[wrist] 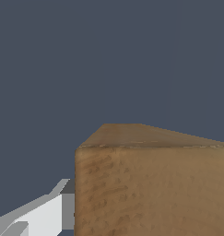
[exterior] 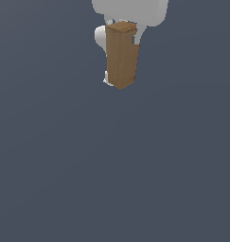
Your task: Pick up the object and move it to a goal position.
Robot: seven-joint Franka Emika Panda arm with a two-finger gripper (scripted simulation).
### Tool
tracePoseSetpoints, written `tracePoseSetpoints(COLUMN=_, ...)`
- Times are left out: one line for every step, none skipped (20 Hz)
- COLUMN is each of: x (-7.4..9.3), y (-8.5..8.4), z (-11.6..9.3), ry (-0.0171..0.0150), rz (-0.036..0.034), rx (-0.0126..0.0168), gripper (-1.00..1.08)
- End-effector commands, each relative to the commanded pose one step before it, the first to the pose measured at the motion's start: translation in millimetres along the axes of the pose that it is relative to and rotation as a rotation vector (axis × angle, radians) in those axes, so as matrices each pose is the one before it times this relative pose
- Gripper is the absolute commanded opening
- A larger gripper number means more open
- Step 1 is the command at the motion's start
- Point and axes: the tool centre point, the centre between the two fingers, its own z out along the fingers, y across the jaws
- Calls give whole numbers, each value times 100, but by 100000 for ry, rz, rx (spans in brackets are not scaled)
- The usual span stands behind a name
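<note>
Near the exterior view's top, wooden block [exterior: 121, 54] upright, long axis vertical, white claw [exterior: 120, 52] clamped on its sides.

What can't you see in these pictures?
- Gripper: in the exterior view, the top edge cuts off its body and the wooden block partly covers its fingers.
- Wrist view: the block fills the corner; only one white finger shows.
- Goal position: no mark in either view.

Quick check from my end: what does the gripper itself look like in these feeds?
The gripper is plain white with a rounded, smooth body and no visible cables or markings. In the wrist view its jaws appear as flat, angular white and light-grey faces with a darker grey inner edge.
</note>
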Motion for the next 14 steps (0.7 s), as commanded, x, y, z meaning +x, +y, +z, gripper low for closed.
tracePoseSetpoints(x=36, y=273, z=-2366, ry=526, rz=-15, rx=583, gripper=-100)
tracePoseSetpoints(x=30, y=71, z=-643, ry=0, rz=0, rx=0, gripper=-100)
tracePoseSetpoints(x=20, y=40, z=-579, ry=35, rz=19, rx=-57, gripper=-100)
tracePoseSetpoints(x=30, y=54, z=-537, ry=0, rz=0, rx=0, gripper=-100)
tracePoseSetpoints(x=28, y=48, z=-486, ry=0, rz=0, rx=0, gripper=-100)
tracePoseSetpoints(x=27, y=42, z=-437, ry=0, rz=0, rx=0, gripper=-100)
tracePoseSetpoints(x=25, y=36, z=-390, ry=0, rz=0, rx=0, gripper=-100)
tracePoseSetpoints(x=24, y=30, z=-345, ry=0, rz=0, rx=0, gripper=-100)
tracePoseSetpoints(x=22, y=25, z=-301, ry=0, rz=0, rx=0, gripper=-100)
tracePoseSetpoints(x=21, y=19, z=-258, ry=0, rz=0, rx=0, gripper=-100)
tracePoseSetpoints(x=20, y=13, z=-217, ry=0, rz=0, rx=0, gripper=-100)
tracePoseSetpoints(x=19, y=8, z=-177, ry=0, rz=0, rx=0, gripper=-100)
tracePoseSetpoints(x=17, y=3, z=-139, ry=0, rz=0, rx=0, gripper=-100)
tracePoseSetpoints(x=15, y=-1, z=-103, ry=0, rz=0, rx=0, gripper=-100)
